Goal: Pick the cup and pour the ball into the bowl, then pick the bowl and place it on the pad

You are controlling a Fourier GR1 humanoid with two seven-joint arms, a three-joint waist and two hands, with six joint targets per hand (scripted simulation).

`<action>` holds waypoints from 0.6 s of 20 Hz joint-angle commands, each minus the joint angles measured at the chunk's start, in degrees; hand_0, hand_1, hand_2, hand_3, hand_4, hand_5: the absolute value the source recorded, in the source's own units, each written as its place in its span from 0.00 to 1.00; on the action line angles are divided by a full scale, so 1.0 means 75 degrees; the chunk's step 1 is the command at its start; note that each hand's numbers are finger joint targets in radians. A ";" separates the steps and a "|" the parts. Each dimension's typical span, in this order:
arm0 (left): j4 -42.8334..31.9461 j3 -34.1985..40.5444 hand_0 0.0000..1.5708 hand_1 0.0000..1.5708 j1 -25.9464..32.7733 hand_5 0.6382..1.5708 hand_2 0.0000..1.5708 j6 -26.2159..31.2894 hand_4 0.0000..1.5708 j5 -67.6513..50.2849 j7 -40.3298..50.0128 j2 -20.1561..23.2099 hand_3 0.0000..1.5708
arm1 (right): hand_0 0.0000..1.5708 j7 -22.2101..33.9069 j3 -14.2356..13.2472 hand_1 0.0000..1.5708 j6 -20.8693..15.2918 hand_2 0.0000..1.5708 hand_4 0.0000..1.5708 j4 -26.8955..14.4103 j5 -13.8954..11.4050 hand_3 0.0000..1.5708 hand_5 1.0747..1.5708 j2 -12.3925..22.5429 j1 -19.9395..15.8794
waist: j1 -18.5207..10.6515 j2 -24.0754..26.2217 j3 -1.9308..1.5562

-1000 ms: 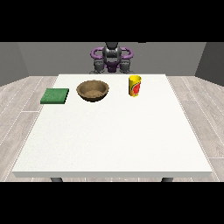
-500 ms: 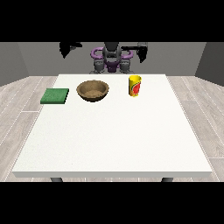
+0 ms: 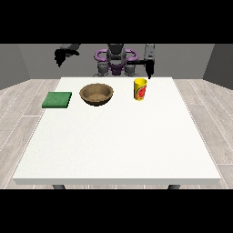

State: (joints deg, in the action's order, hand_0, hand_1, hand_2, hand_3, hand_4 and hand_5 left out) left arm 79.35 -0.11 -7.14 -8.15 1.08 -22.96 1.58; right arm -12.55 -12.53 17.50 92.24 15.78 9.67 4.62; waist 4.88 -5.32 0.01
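Observation:
A yellow cup (image 3: 140, 89) with a red mark stands upright on the white table (image 3: 118, 136), at the far side right of centre. A brown wooden bowl (image 3: 96, 94) sits to its left, and a flat green pad (image 3: 57, 99) lies further left. No ball shows from this angle. The hand at the view's right (image 3: 149, 66) hangs just above and behind the cup, apart from it, with its fingers pointing down. Raised off the table's far left corner is the hand at the view's left (image 3: 60, 55), holding nothing.
The robot's torso (image 3: 116, 61) stands behind the table's far edge. Wooden floor surrounds the table on all sides.
Both arms have come down into view from above the picture's top edge. The hand at the view's right has come down close behind the cup. Cup, bowl and pad have not moved.

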 commanded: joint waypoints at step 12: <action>-0.3824 0.1425 0.22 0.22 -0.1788 0.90 0.00 -0.0474 0.00 -0.0020 -0.2493 0.0483 0.00 | 0.00 -0.0688 -0.0684 0.00 0.1022 0.00 0.17 -0.0848 0.0464 0.00 1.00 0.0753 -0.0727 | 0.0677 -0.1035 0.0004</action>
State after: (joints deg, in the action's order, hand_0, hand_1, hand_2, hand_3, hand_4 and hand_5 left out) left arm 56.59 7.69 -18.04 -10.44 0.88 -36.72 3.47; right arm -17.03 -15.61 22.19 85.85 16.69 12.67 0.77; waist 7.52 -9.27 0.01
